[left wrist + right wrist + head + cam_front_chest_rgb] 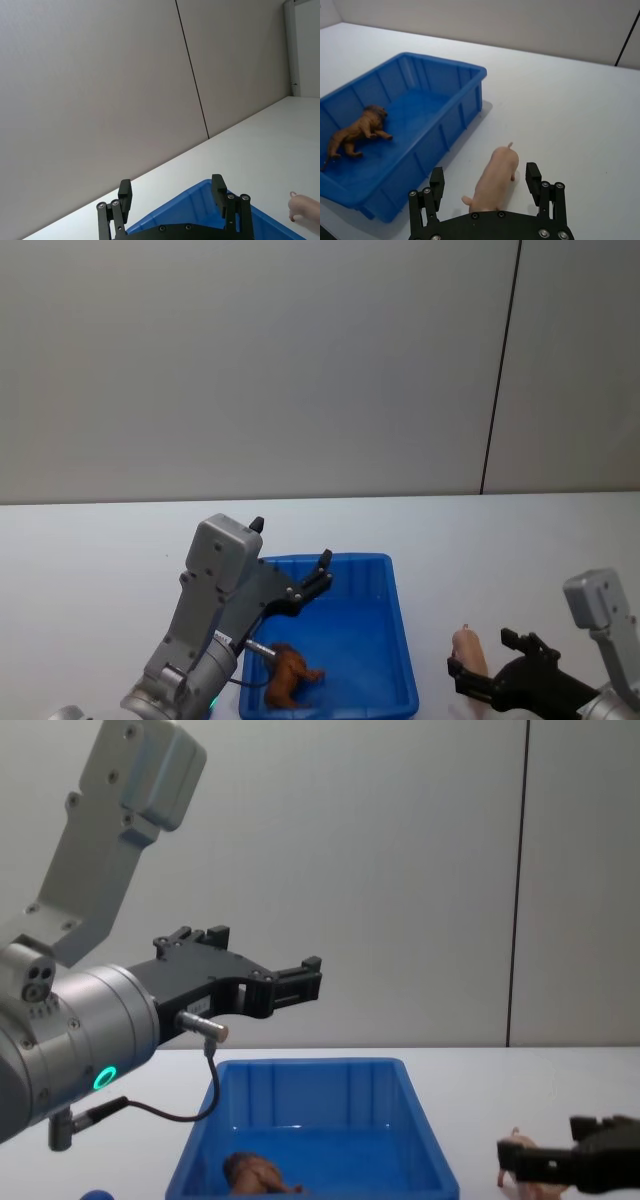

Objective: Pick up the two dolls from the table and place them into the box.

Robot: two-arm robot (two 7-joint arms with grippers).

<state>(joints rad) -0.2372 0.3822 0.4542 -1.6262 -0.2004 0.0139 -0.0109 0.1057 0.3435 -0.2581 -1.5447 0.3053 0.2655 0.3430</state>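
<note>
Pink pig [495,177] between right gripper's [485,172] spread jaws, brown lion [357,132] in blue box [455,117], left gripper [171,183] spread, empty

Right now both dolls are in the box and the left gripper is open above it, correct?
No: only the lion is in the box. The right wrist view shows the pig on the table beside it, within the open right gripper. The left gripper is open above it.
</note>
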